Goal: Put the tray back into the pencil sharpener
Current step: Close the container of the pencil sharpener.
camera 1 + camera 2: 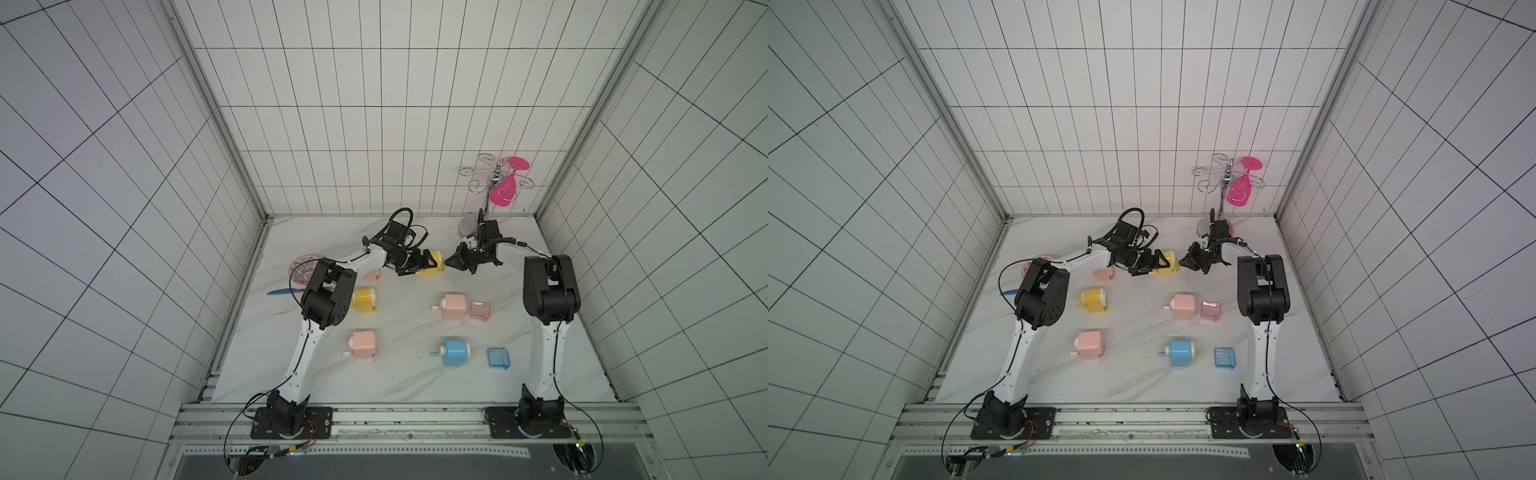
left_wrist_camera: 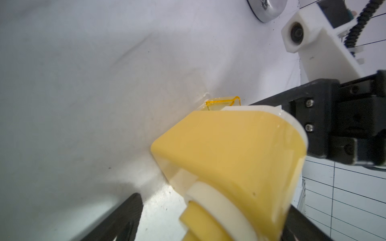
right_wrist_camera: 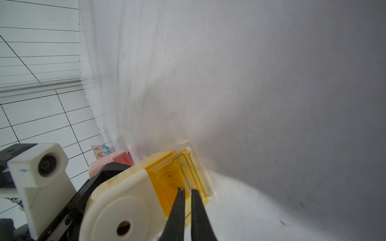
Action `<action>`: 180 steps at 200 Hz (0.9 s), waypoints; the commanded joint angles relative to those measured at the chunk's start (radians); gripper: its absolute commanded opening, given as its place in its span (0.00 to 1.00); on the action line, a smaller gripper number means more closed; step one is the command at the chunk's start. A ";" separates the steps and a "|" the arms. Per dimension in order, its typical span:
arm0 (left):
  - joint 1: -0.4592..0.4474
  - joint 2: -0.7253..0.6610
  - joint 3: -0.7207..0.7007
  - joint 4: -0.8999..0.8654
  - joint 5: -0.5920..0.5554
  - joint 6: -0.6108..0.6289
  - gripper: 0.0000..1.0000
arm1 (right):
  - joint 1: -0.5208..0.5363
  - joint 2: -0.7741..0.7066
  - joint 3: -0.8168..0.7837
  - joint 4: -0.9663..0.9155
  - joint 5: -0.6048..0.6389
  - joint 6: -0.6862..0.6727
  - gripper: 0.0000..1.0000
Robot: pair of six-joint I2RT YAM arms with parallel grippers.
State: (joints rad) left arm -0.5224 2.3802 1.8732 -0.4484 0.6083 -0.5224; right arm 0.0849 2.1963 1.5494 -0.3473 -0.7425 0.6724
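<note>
Far on my left a painted plate [image 1: 300,269] lies flat on the worktop [image 1: 407,374]. It has orange and blue swirls but no words. Next comes my left gripper [image 1: 422,266]. It reaches around the yellow pencil sharpener [image 2: 229,150], which stands upright near the back of the worktop. Its jaws are spread wide. In the left wrist view I see bare worktop between one finger [image 2: 121,221] and the sharpener, so I think it is not squeezing. I guess it is there so the sharpener cannot slide away when the tray gets pushed. The see-through yellow tray [image 3: 167,179] sits in the sharpener's open end, which faces my right side. It looks almost all the way in, with its rim poking out. My right gripper [image 3: 188,191] points at that end. Its fingers are nearly together, with just a thin crack, and the tips are at the tray's rim. I cannot tell if they pinch it or only press on it. Nearer my bases a pink tray [image 1: 480,311] and a blue tray [image 1: 498,357] lie out on the worktop, not yet put in. I cannot find any brand, label or writing on anything.
</note>
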 commanded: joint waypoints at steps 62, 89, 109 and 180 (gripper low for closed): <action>0.004 -0.013 0.061 0.010 -0.010 -0.011 0.97 | -0.016 0.007 0.059 -0.041 0.068 0.044 0.07; 0.000 -0.014 0.066 0.034 0.011 -0.027 0.95 | -0.014 0.023 0.081 -0.042 0.066 0.056 0.06; -0.001 -0.002 0.080 0.028 0.019 -0.031 0.92 | -0.012 0.032 0.093 -0.043 0.061 0.059 0.06; -0.004 0.031 0.127 0.007 0.011 -0.029 0.82 | 0.007 0.066 0.123 -0.064 0.037 0.040 0.05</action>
State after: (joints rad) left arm -0.5224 2.3802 1.9541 -0.4393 0.6151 -0.5537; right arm 0.0814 2.2333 1.6279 -0.3801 -0.6907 0.7162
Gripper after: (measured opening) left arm 0.835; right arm 0.052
